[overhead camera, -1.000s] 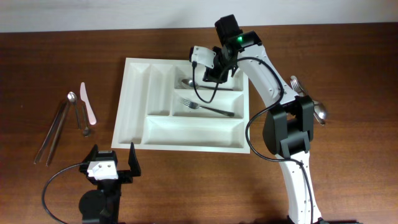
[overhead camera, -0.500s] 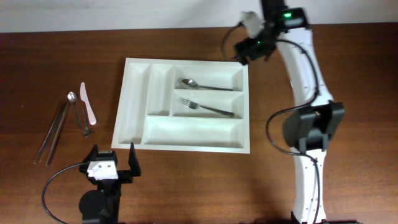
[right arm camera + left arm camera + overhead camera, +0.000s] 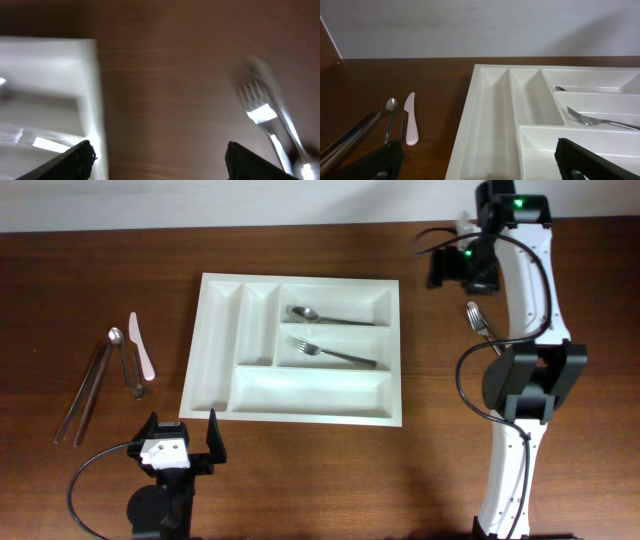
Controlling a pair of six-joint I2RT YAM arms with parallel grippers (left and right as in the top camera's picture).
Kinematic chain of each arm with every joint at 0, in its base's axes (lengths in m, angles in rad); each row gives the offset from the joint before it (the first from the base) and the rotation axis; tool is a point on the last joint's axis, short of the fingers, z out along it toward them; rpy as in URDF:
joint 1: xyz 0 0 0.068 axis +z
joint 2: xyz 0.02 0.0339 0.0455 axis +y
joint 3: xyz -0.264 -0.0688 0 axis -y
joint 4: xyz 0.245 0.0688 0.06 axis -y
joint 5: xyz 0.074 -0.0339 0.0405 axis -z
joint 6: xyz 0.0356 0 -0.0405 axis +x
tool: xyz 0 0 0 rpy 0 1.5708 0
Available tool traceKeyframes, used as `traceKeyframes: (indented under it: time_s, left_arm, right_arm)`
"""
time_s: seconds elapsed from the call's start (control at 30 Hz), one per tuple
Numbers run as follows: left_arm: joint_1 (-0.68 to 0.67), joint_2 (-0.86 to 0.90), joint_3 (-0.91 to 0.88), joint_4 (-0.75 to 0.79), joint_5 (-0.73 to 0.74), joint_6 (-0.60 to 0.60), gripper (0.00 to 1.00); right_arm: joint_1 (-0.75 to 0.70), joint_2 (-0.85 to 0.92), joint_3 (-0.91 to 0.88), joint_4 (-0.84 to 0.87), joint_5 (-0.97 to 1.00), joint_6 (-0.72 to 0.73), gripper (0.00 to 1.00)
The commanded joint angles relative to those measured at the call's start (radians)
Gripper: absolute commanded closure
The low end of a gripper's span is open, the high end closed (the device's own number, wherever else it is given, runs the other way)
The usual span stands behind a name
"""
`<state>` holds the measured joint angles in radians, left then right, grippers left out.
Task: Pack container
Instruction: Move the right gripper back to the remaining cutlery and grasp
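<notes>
1. White plastic, the container [image 3: 310,392] lies flat a little left of centre in the overhead frame. A spoon [image 3: 318,315] rests in its top long compartment and a fork [image 3: 335,354] in the middle one. The bottom long compartment and the two narrow upright ones show nothing inside.
2. The step in hand looks like fetching the loose fork [image 3: 482,325], which lies on the wooden table [image 3: 300,480] at the right of the frame, well apart from the container's right wall.
3. To do it well, the right gripper [image 3: 440,268] should probably settle over the handle rather than the tines and straddle it across its width. It should go low enough that a finger passes each side of the thin metal, and only then close. A flat handle on wood could slip out of a shallow pinch.
4. Laid lengthwise beside the fork in the middle compartment, it would match what is packed.
5. The right gripper hangs in the upper right of the frame, right of the container's upper right corner and up-left of the loose fork, touching neither. Its blurred wrist view shows its fingers [image 3: 75,157] spread wide with nothing between them.
6. The left gripper [image 3: 182,428] sits at the lower left, just below the container's lower left corner and apart from it. Its fingers [image 3: 590,160] are spread and empty.
7. Further left, not yet packed, lie a pale plastic knife [image 3: 141,346], a small spoon [image 3: 116,337] and what look like long metal tongs [image 3: 85,392].
</notes>
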<state>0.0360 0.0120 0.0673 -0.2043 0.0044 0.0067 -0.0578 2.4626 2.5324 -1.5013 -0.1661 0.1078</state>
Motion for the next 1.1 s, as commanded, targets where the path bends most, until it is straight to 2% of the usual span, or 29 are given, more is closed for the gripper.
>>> traceKeyframes:
  time_s: [0.0, 0.13, 0.4, 0.7, 0.93, 1.07]
  left_arm:
    - [0.006, -0.006, -0.006, 0.002, 0.008, 0.008, 0.01]
    - [0.006, -0.006, -0.006, 0.002, 0.008, 0.008, 0.01]
    - [0.006, -0.006, -0.006, 0.002, 0.008, 0.008, 0.01]
    - [0.006, -0.006, -0.006, 0.002, 0.008, 0.008, 0.01]
    - [0.006, -0.006, -0.006, 0.002, 0.008, 0.008, 0.01]
    - [0.006, -0.006, -0.006, 0.002, 0.008, 0.008, 0.01]
  right_arm:
    - [-0.036, -0.019, -0.033, -0.037, 0.234, 0.372, 0.16]
    - [-0.05, -0.019, -0.074, -0.085, 0.352, 0.555, 0.17]
    - [-0.066, -0.019, -0.146, -0.08, 0.429, 0.55, 0.17]
    - [-0.11, -0.019, -0.278, 0.037, 0.433, 0.31, 0.15]
    - [-0.167, -0.019, -0.383, 0.125, 0.282, 0.084, 0.16]
    - [-0.181, -0.019, -0.417, 0.142, 0.245, 0.018, 0.16]
